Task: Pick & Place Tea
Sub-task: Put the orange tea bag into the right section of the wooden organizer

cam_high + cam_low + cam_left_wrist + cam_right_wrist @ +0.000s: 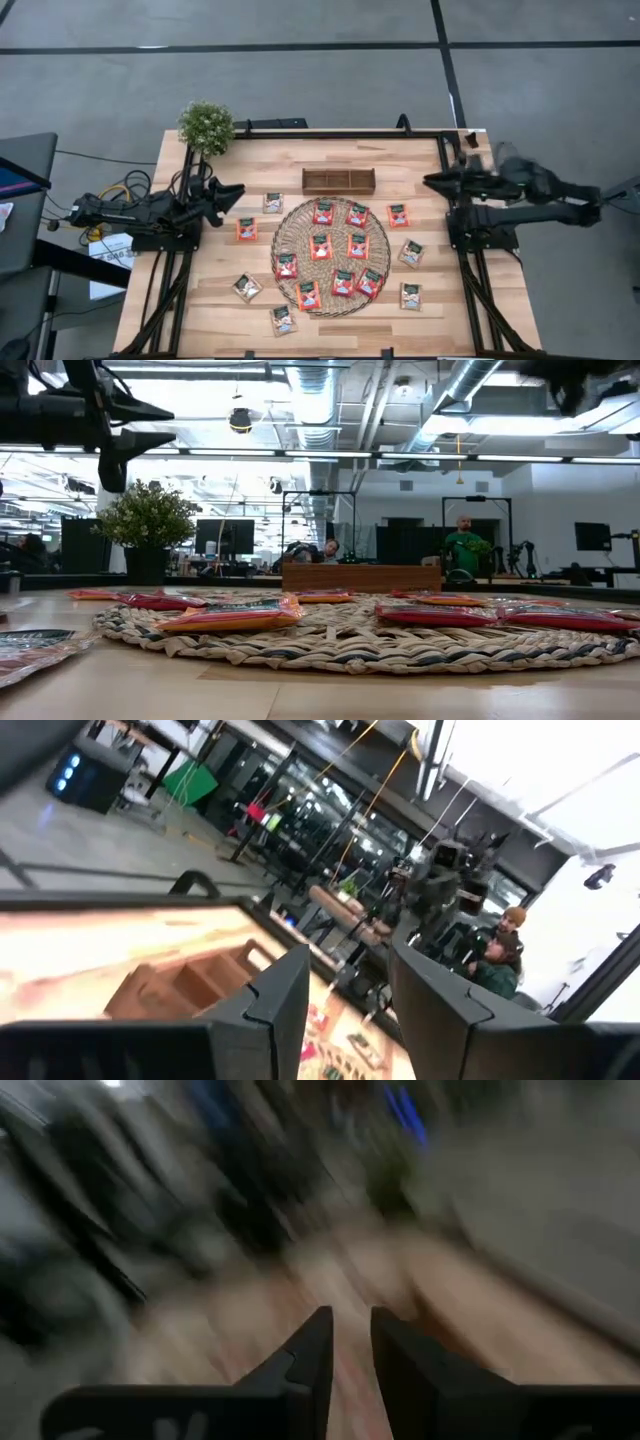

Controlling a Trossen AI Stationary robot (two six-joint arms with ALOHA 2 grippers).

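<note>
Hovering at frame left, left pincer (pixel 236 189) parted, empty; right pincer (pixel 432 181) narrowly gapped, empty; sachets (pixel 320 246) untouched on mat (pixel 285 228); next: descend, grasp one.

High view: overhead, straight down, whole table (pixel 330 330) in frame. Low view: tabletop level, close against woven mat (pixel 350 640), facing room. Wrist views: look forward past own fingers. Wooden tray (pixel 338 180) shared by high, low, left wrist views.
</note>
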